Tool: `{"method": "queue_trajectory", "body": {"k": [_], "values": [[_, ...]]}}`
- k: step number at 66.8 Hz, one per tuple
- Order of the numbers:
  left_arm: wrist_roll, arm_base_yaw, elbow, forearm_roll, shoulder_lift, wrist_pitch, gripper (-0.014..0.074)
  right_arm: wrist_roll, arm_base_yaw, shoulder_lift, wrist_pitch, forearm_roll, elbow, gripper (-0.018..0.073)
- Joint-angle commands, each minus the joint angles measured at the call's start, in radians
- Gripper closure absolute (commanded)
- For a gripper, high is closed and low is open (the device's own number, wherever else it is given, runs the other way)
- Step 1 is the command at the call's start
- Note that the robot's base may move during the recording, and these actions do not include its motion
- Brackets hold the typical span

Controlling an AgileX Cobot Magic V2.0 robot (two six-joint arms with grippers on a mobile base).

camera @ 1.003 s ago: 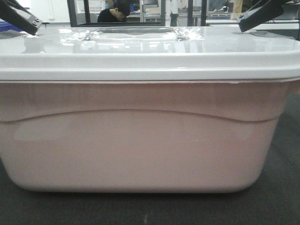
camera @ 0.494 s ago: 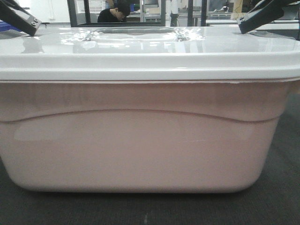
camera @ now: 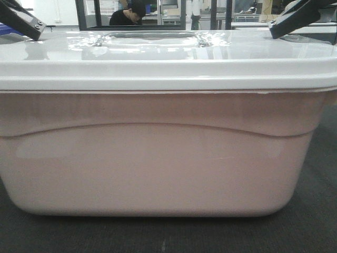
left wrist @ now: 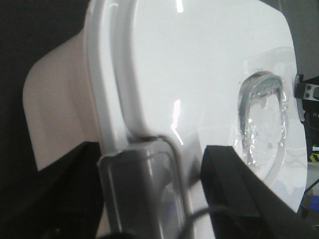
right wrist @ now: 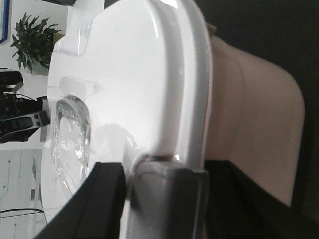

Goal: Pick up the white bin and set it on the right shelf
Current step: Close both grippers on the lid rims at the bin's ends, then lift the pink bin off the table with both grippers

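Note:
The white bin (camera: 158, 168), a pinkish translucent tub with a glossy white lid (camera: 168, 58), fills the front view and rests on a dark surface. My left gripper (left wrist: 152, 149) is at its left end. The jaws straddle the grey end latch (left wrist: 139, 189), and a gap shows beside the inner finger (left wrist: 234, 189). It also shows at the lid's top left in the front view (camera: 23, 21). My right gripper (right wrist: 167, 167) is at the right end, both fingers against the grey latch (right wrist: 167, 199), and shows in the front view (camera: 295, 18). The right shelf is out of view.
Dark flooring (camera: 316, 221) lies under and around the bin. Behind it stand black frames (camera: 81, 13) and a person in a dark cap (camera: 129, 13). A potted plant (right wrist: 32, 42) shows in the right wrist view.
The right gripper has shifted very slightly to the right above the lid. The bin and the left gripper have not visibly moved.

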Motion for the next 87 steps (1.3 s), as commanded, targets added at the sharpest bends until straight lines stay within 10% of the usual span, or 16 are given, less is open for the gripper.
{"method": "queue_trajectory", "body": {"k": [1, 87], "values": [[-0.007, -0.017, -0.028, -0.114, -0.034, 0.149, 0.0316, -0.012, 0.007, -0.035, 0.193, 0.111, -0.021, 0.0157], [-0.002, -0.017, -0.03, -0.125, -0.618, 0.147, 0.0316, -0.017, 0.007, -0.568, 0.188, 0.124, -0.021, 0.0157]]}}
